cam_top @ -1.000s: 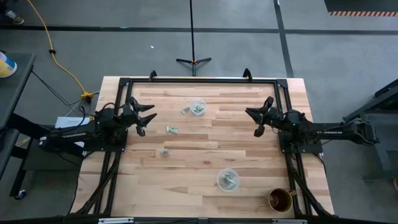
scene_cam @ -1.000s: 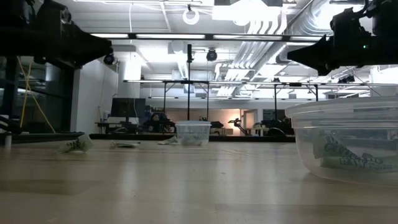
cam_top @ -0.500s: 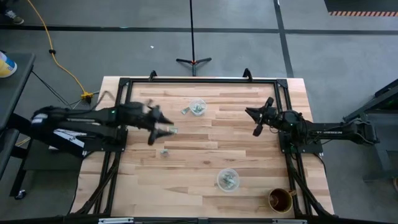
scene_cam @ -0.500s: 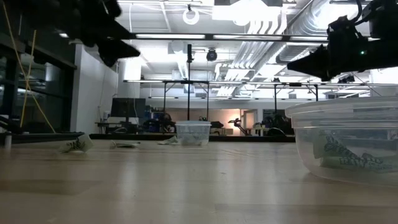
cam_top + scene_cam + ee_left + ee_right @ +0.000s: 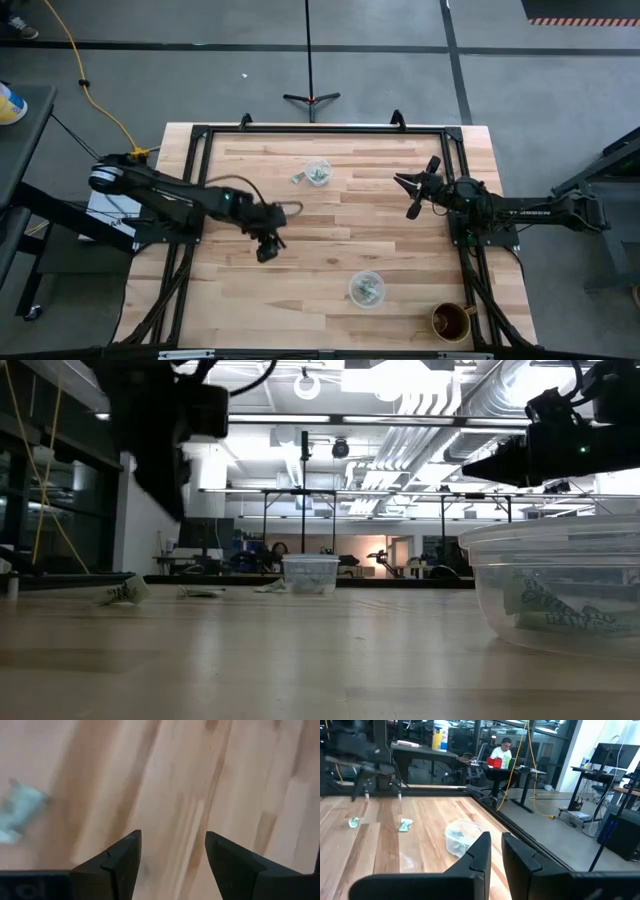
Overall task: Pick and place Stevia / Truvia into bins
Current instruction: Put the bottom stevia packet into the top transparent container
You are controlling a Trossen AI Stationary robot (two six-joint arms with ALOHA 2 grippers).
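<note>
My left gripper [image 5: 268, 250] hangs open above the table's left middle, tipped down, with bare wood between its fingers [image 5: 172, 845]. A pale green Stevia sachet [image 5: 20, 810] lies flat on the wood off to one side of those fingers, untouched. Another sachet [image 5: 297, 178] lies beside the far clear bin [image 5: 318, 172], which holds sachets. The near clear bin [image 5: 366, 289] also holds several sachets [image 5: 555, 610]. My right gripper [image 5: 412, 193] waits at the table's right side, held level and shut on nothing [image 5: 496, 851].
A brown mug [image 5: 452, 322] stands at the near right corner. The black frame rail [image 5: 320, 130] runs along the table's far edge. From the right wrist, two sachets [image 5: 354, 822] [image 5: 406, 825] show on the wood near the far bin [image 5: 462, 836].
My left arm has swung out from the table's left edge toward the middle and the near side. Its gripper has tipped from level to pointing down. It now hangs over the spot where a sachet lay. My right arm has kept still.
</note>
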